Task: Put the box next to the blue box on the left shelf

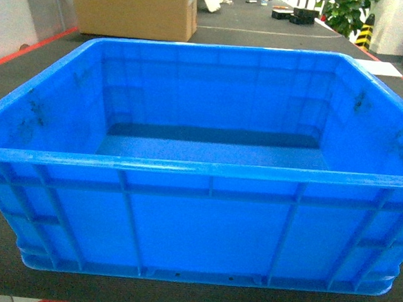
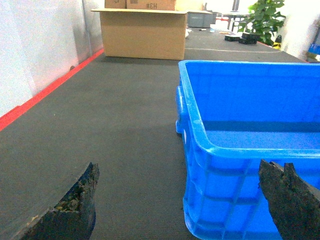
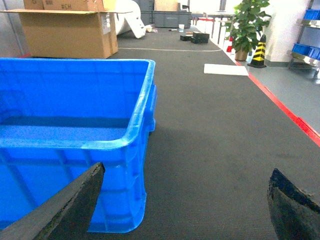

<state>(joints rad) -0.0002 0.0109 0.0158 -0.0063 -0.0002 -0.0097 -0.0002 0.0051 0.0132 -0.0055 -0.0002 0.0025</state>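
Filling the head view, the box [image 1: 198, 192] is glossy blue plastic with ribbed walls, a thick rim and a smooth floor, resting on dark ribbed matting [image 2: 115, 130]. Left gripper [image 2: 185, 200] jaws spread wide astride its near-left corner; right gripper [image 3: 185, 200] jaws equally wide, holding nothing. Beyond stands a cardboard carton [image 1: 132, 8].

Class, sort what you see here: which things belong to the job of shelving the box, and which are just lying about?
Belongs to the job:
blue box
left gripper
right gripper

Just lying about:
cardboard carton
potted plant
striped cone
white sheet

A shelf is partly in view, far off to the right.
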